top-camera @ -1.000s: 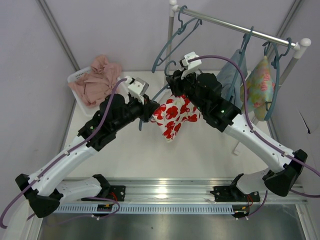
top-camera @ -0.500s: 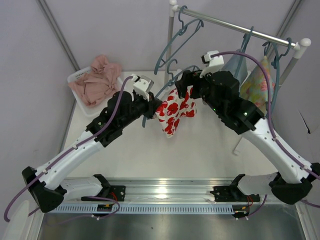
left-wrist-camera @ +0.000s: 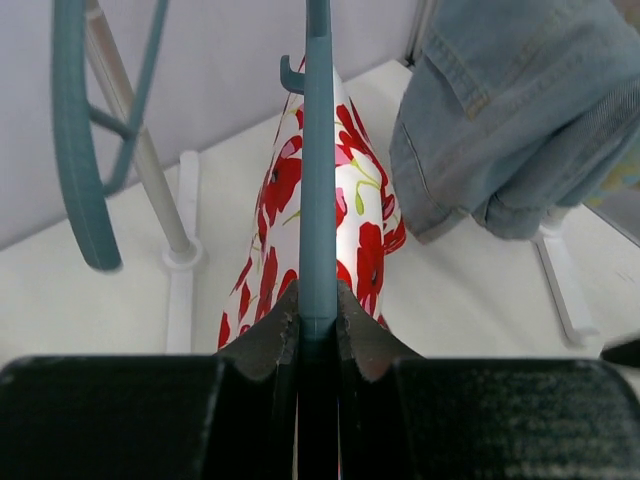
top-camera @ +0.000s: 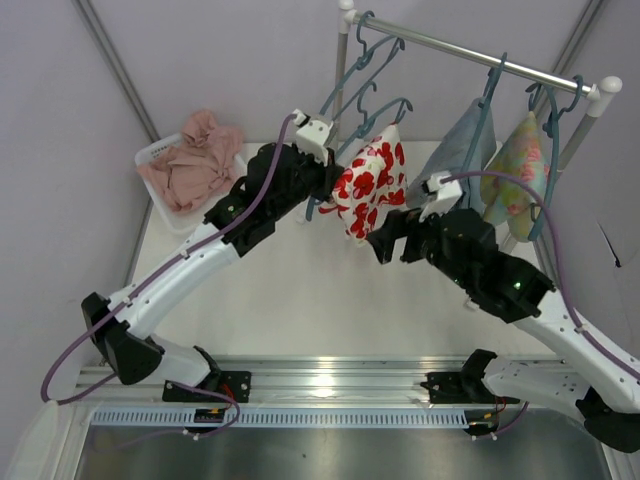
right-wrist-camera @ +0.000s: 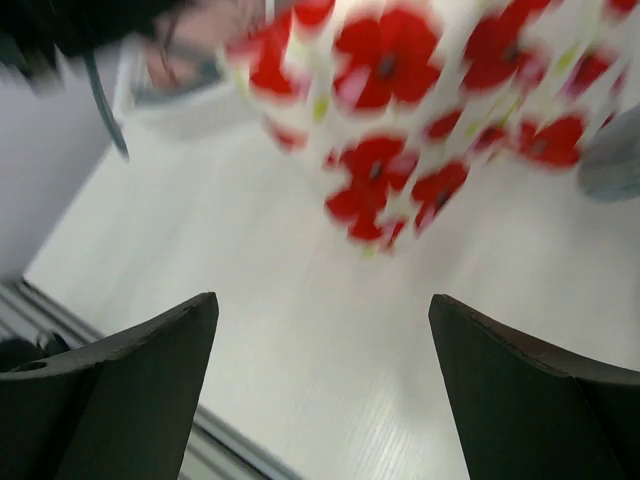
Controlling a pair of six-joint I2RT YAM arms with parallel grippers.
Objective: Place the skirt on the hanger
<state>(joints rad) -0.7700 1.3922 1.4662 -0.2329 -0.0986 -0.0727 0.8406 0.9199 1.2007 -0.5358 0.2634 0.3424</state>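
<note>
My left jaws were pressed together on the hanger (left-wrist-camera: 318, 170), pinching its thin teal bar at the end nearest me. I judged a grip at the end best, because it left the rest of the bar free to carry cloth. The skirt (top-camera: 372, 178) was draped over that bar, falling down both sides of it, and hung in the air above the table (top-camera: 300, 290), at about 1 o'clock in the overhead view. I held the hanger raised, probably so that the hem cleared the table and the skirt's own weight kept it seated.

My right jaws were spread wide with nothing between them. They sat just off the skirt's lower edge, at its 5 o'clock, and looked up at the red flowers. I think that kept them close enough to tug the cloth straight if it slipped.

The rail (top-camera: 470, 55) ran at 1 o'clock, and a denim garment (top-camera: 455, 150) hung from it just beside the skirt. A basket of pink cloth (top-camera: 195, 160) stood at 10 o'clock.
</note>
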